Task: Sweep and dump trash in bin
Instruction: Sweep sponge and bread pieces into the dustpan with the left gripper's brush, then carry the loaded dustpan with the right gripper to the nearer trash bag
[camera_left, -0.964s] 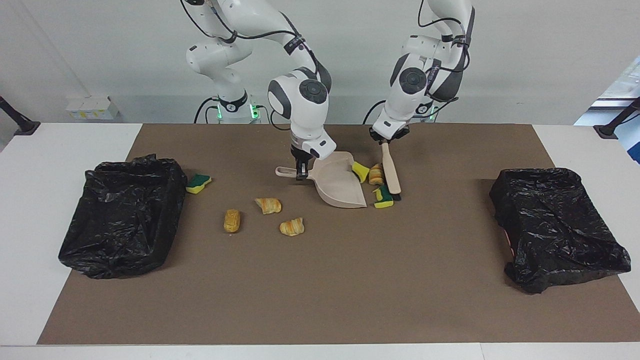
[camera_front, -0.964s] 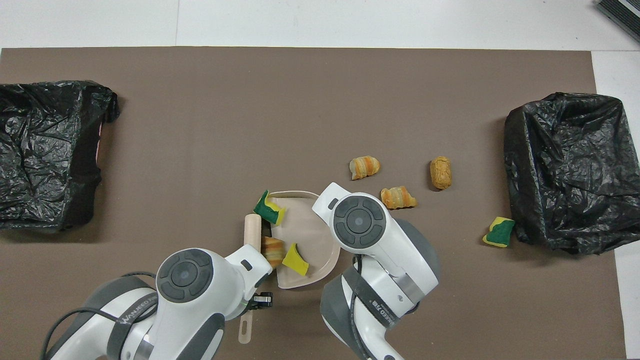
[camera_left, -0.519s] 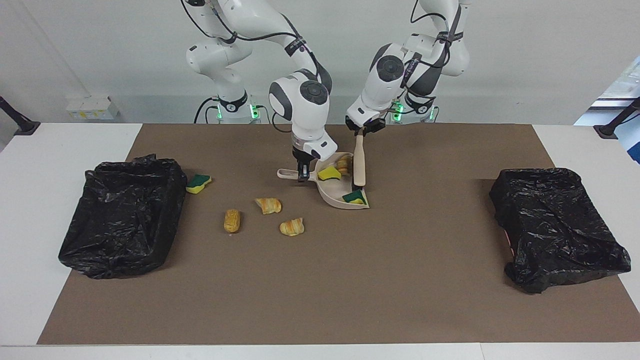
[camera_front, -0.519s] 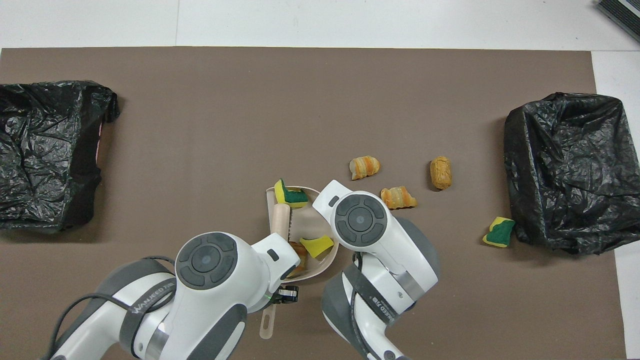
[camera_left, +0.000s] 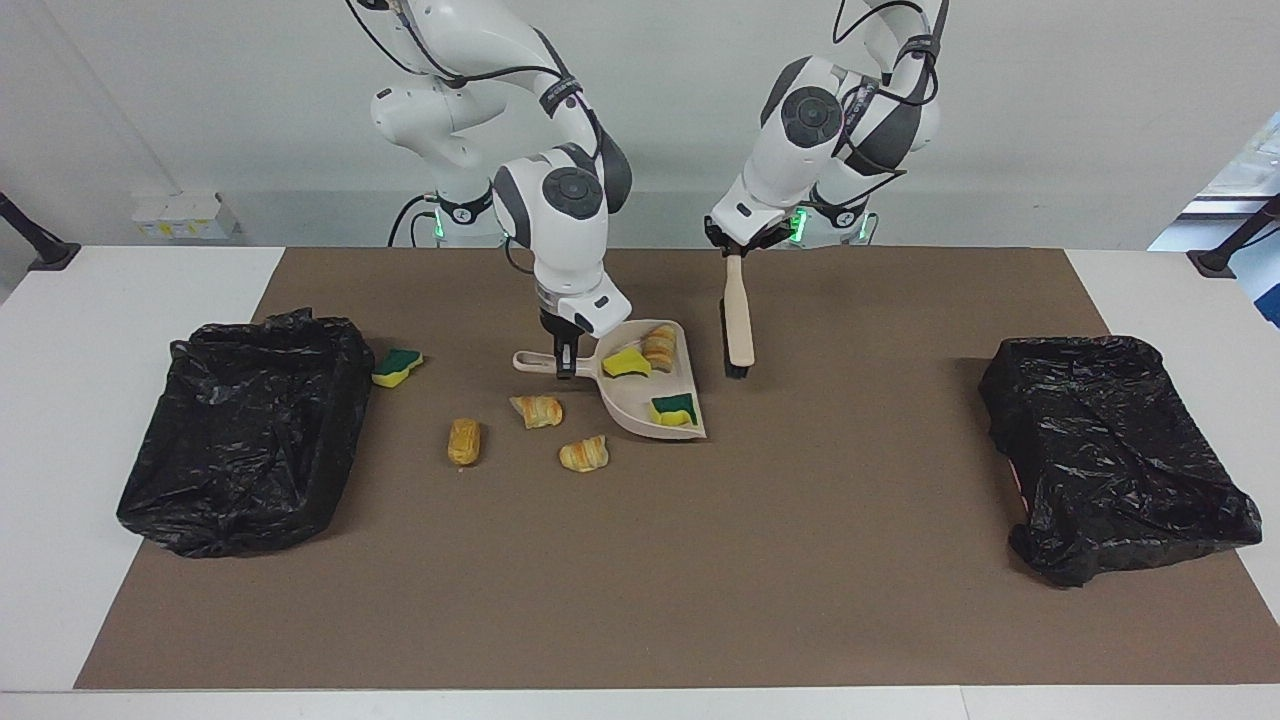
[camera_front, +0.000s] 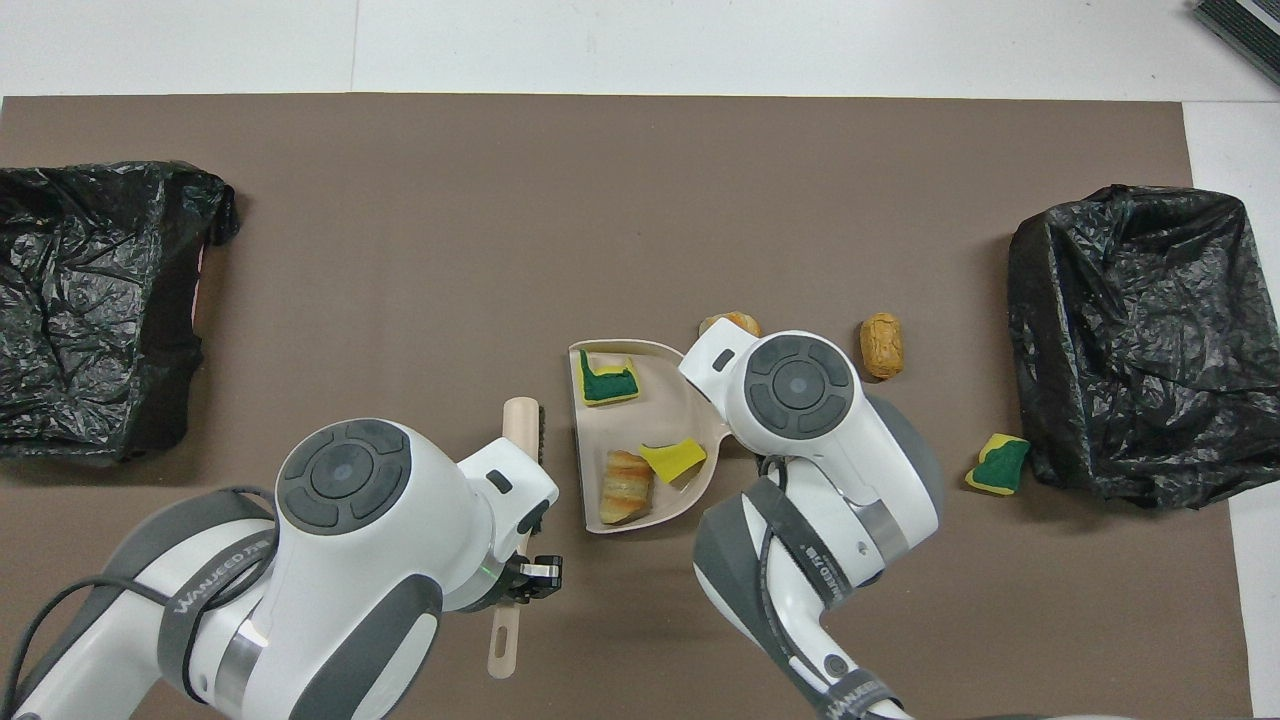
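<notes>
- A white counter (camera_left: 140, 290) with a brown mat (camera_left: 700, 560); black-lined bins at each end (camera_left: 240, 430) (camera_left: 1110, 455).
- The right hand (camera_left: 565, 365) is clenched on the beige dustpan (camera_left: 625, 405), seemingly just off the mat, carrying three trash scraps (camera_left: 659, 347).
- The left hand (camera_left: 735, 250) grips the brush (camera_left: 738, 320) beside it.
- Four scraps lie on the mat (camera_left: 465, 441), toward the right arm's end.

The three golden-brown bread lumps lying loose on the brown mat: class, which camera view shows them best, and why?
The facing view: all three golden-brown bread lumps lie unobstructed beside the beige plastic dustpan. In the overhead view the right arm hides one fully and most of another; only one shows whole.
</notes>
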